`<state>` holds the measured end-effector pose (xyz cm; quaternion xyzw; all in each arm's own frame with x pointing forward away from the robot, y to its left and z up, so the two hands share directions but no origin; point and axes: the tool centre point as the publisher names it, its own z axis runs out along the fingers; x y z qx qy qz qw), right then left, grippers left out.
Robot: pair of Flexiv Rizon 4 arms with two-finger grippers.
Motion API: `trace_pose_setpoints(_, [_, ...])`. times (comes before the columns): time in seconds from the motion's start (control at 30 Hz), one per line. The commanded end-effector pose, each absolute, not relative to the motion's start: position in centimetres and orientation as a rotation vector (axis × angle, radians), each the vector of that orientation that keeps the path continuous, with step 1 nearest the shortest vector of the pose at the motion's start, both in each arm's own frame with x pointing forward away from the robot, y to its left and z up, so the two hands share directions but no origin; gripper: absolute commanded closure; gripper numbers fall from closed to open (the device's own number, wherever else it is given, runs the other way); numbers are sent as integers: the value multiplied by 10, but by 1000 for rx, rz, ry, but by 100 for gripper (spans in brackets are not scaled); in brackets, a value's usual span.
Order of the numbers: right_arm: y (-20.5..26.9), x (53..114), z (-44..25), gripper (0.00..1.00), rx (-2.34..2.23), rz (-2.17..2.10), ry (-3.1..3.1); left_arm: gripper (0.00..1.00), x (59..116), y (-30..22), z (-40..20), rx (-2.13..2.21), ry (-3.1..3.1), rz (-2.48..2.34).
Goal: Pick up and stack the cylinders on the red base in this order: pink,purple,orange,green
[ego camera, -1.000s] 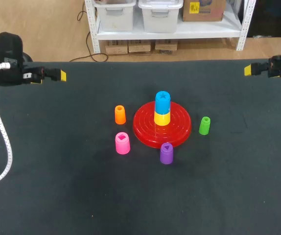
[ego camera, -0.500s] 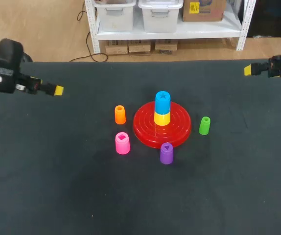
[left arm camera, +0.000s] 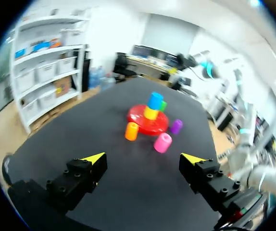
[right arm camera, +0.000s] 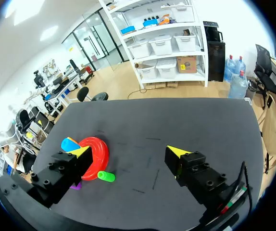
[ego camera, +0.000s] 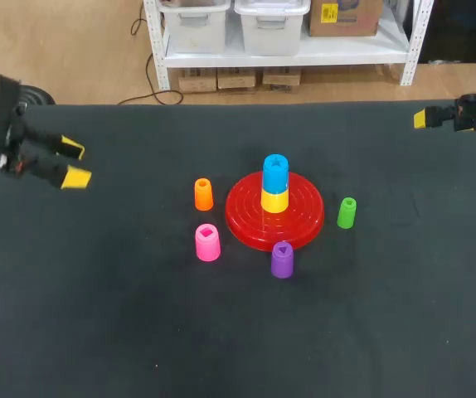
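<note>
Black cloth covers the table, which fills most of the head view. At the far left, in the upper half of the frame, the left gripper hangs above the cloth with its yellow-tipped fingers spread apart and nothing between them. Its wrist view shows the same wide gap, with all the pieces ahead of it and well apart from it.

Left of centre stands the orange cylinder, upright, just beside the rim of the red base. Below it, the pink cylinder stands upright near the base's lower left edge. At the middle of the frame, the base carries a yellow cylinder with a blue cylinder stacked on top. The purple cylinder stands upright at the lower edge of the base. The green cylinder stands just off the base's right side.

At the upper right edge of the frame, the right gripper sits by the table's far side. Its wrist view shows its fingers wide apart and empty.
</note>
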<state>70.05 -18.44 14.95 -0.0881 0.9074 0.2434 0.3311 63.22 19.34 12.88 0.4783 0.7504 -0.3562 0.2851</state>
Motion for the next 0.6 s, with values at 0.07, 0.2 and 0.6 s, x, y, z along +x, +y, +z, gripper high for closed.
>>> trace_pose_setpoints(0.07, [-184,700,150,0,-230,635,2373,0,626,192,120,1598,1871,-874])
trace_pose_setpoints(0.2, [-184,700,150,0,-230,635,2373,0,621,186,114,1576,1870,-734])
trace_pose_setpoints(0.6, [-184,700,150,0,-230,635,2373,0,608,179,104,1625,1788,-720])
